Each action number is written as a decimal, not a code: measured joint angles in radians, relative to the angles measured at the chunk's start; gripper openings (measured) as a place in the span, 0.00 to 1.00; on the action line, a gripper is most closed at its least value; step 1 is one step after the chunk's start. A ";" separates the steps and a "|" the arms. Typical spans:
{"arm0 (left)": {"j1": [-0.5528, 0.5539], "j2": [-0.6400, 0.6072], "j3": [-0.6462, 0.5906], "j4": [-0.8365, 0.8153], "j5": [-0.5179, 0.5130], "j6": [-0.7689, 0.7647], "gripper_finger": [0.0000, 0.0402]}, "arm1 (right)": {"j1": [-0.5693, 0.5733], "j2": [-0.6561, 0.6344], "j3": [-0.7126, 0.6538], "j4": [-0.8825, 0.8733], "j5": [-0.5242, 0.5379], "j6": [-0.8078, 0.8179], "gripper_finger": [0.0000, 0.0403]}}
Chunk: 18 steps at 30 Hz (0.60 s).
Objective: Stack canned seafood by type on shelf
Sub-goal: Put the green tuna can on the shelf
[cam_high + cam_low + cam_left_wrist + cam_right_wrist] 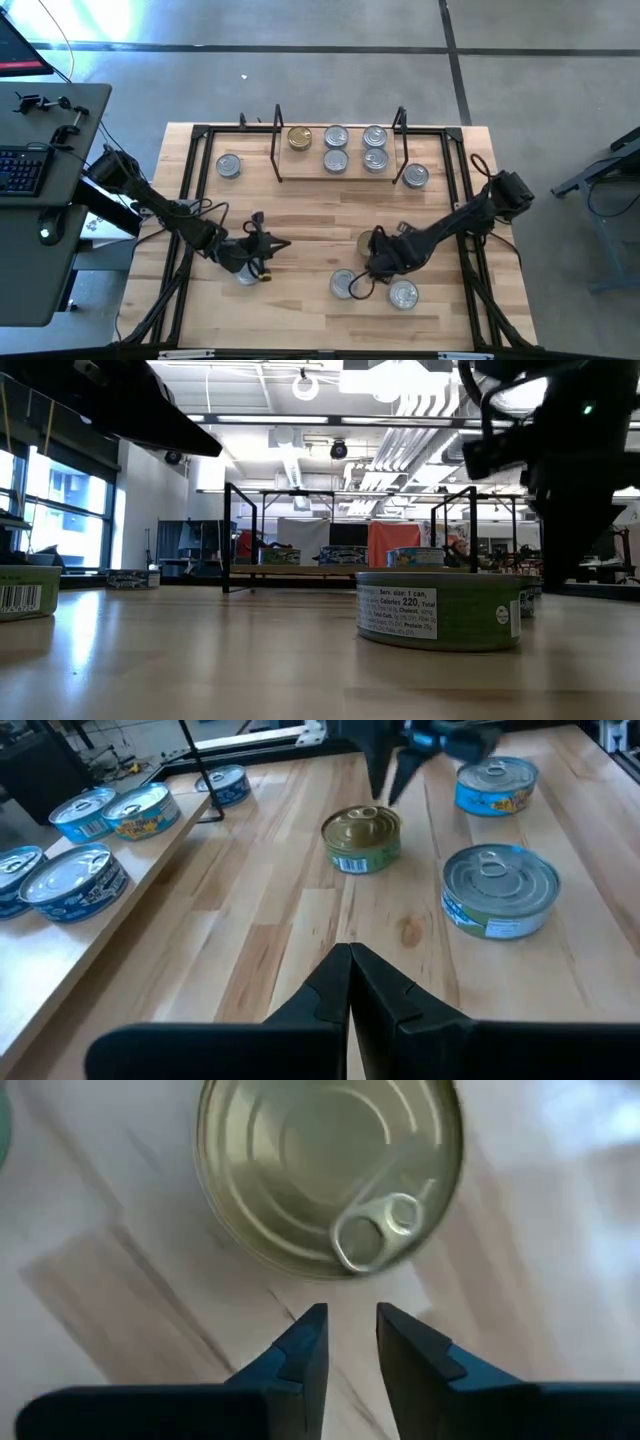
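From the high view I see the shelf at the far middle of the table, with one gold tin and four silver tins on its board. One silver tin sits off each end of the shelf. My left gripper hangs over the near left of the table. My right gripper is just beside a second gold tin at near centre-right, with two more silver tins close in front of it.

In the low view a green-sided tin stands large on the wood, the shelf and its tins far behind it.

In the left wrist view my own fingers are pressed together with nothing between them. Ahead, the right arm's fingers point down just behind the gold tin, apart from it as far as I can tell.

In the right wrist view my fingers stand slightly apart, gripping nothing, just short of the gold lid with its pull ring.
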State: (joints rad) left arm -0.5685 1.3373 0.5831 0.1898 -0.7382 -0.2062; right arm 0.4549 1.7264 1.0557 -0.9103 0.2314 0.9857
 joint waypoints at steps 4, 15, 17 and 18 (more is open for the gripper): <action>0.007 0.000 0.000 0.002 0.007 0.000 0.00 | -0.052 0.000 -0.067 0.178 -0.069 0.083 0.19; 0.008 0.000 0.000 0.017 0.082 0.022 0.00 | -0.074 -0.001 0.009 0.588 -0.029 -0.418 0.19; 0.008 0.000 0.000 0.019 0.085 0.035 0.00 | -0.058 -0.001 0.031 0.571 -0.017 -0.498 0.19; 0.008 0.000 0.000 0.019 0.085 0.037 0.00 | -0.051 -0.001 0.040 0.562 -0.006 -0.519 0.19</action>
State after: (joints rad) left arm -0.5606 1.3373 0.5827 0.2085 -0.6537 -0.1690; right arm 0.4038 1.7256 1.0953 -0.3480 0.2250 0.4662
